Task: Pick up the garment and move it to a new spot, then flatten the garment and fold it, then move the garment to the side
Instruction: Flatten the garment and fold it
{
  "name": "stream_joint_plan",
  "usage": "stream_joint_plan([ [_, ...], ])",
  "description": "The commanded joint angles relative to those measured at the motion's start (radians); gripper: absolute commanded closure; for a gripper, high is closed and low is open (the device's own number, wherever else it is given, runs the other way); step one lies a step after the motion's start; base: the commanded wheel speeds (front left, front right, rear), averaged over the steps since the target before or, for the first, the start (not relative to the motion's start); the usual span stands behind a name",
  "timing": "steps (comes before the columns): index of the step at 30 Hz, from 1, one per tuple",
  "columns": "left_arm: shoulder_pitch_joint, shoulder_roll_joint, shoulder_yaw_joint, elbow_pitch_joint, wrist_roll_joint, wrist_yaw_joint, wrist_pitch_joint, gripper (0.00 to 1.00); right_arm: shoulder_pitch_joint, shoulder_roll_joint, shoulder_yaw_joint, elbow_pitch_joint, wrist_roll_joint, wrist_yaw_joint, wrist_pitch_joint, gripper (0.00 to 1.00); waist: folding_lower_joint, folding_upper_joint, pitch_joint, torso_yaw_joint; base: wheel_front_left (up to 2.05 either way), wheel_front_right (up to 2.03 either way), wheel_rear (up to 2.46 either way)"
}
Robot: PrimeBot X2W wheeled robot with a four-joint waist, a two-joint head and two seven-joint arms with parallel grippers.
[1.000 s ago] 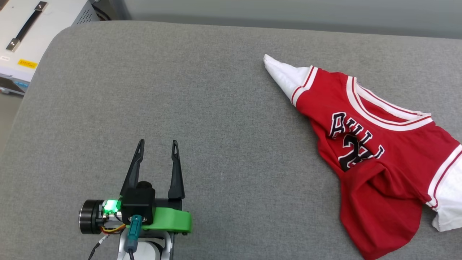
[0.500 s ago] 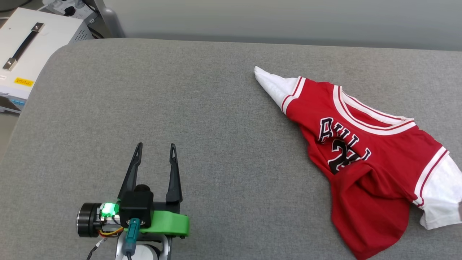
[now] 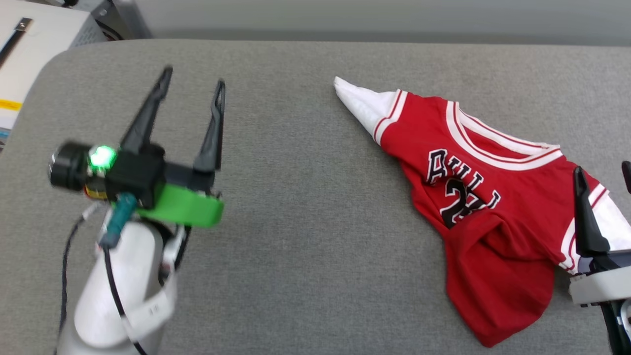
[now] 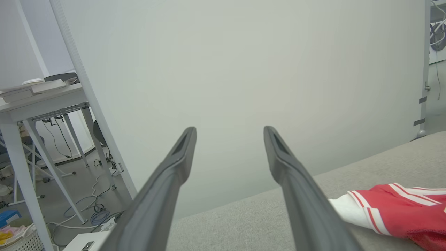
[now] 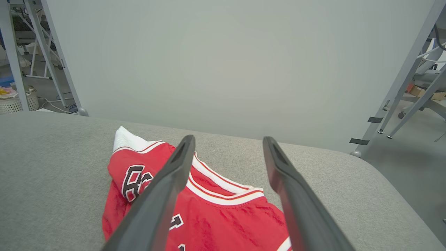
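Raised since a second ago: left gripper (image 3: 193,78), from low at the near left of the table (image 3: 305,236) to a higher, more forward pose over its left part, well apart from the garment (image 3: 493,236). Newly arrived at the lower right of the head view: right gripper (image 3: 602,170), fingers pointing up the view, just beside or over the white sleeve at the garment's right end; contact not decidable from there. Slight drift of the whole head view too, so no true displacement of the garment. Same crumpled lie on the right part of the table, collar toward the far edge, other white sleeve drawn to a point toward the middle, lettering creased.

Meaning for the task, as a judgement: both arms leaving rest and beginning the approach. Pick-up not yet begun; relocating, flattening, folding and moving aside all outstanding.

Left gripper: jaws spread wide, empty, touching nothing; in its wrist view, pale wall (image 4: 230,69) between the fingers, pointed sleeve low at the right.

Right gripper: jaws likewise spread wide, nothing between them; in its wrist view, aimed over collar and red chest, apparently above the cloth rather than on it.
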Motion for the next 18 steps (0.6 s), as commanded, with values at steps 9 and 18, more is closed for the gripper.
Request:
stream_joint_plan([
  [9, -0.419, 0.107, -0.194, 0.246, -0.186, -0.096, 0.154, 0.00, -0.106, -0.003, 0.057, 0.020, -0.024, -0.001, -0.029, 0.00, 0.0000, 0.0000, 0.138, -0.110, 0.00, 0.00, 0.00],
  [18, -0.751, 0.189, -0.516, 0.400, -0.591, -0.096, 0.587, 0.00, -0.201, -0.003, 0.113, 0.046, -0.031, -0.001, -0.059, 0.00, 0.0000, 0.0000, 0.254, -0.182, 0.00, 0.00, 0.00],
])
